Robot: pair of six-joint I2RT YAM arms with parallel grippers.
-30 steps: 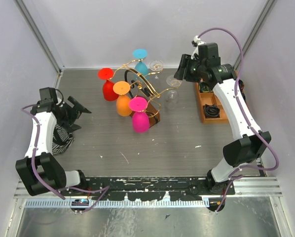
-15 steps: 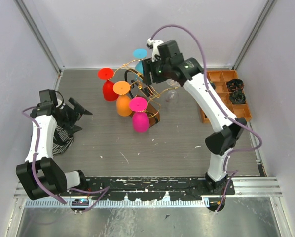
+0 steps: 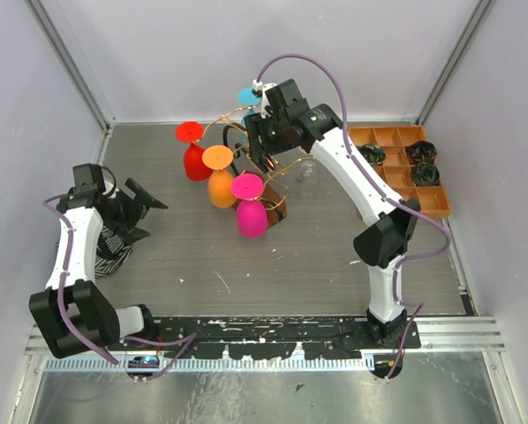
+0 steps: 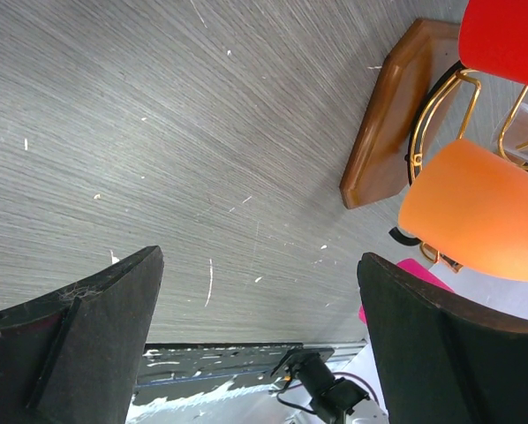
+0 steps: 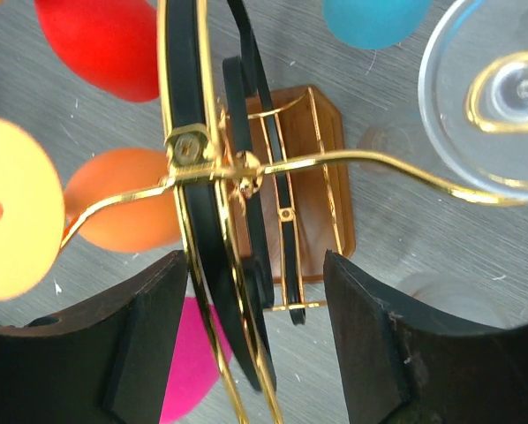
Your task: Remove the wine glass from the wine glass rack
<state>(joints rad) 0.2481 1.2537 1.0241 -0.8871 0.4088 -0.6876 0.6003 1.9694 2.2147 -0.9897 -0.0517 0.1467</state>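
The wine glass rack [image 3: 266,179] is a gold wire stand on a brown wooden base, at the table's far middle. Red [image 3: 193,159], orange [image 3: 221,185], pink [image 3: 251,216] and blue [image 3: 249,97] glasses hang on it upside down, with a clear glass [image 3: 308,173] on its right side. My right gripper [image 3: 262,148] is open just above the rack. In the right wrist view its jaws [image 5: 255,353] straddle the gold hoops [image 5: 186,141], gripping nothing; the clear glass's foot [image 5: 498,97] hangs at upper right. My left gripper [image 3: 142,207] is open and empty, left of the rack.
An orange-brown compartment tray [image 3: 395,190] with black items stands at the right. A striped cloth [image 3: 111,249] lies under the left arm. The left wrist view shows the rack's base [image 4: 383,124], the orange glass [image 4: 476,212] and bare table between its fingers.
My right arm has swung left from over the compartment tray to above the rack, uncovering the tray. The left arm has barely moved. The glasses hang as before.
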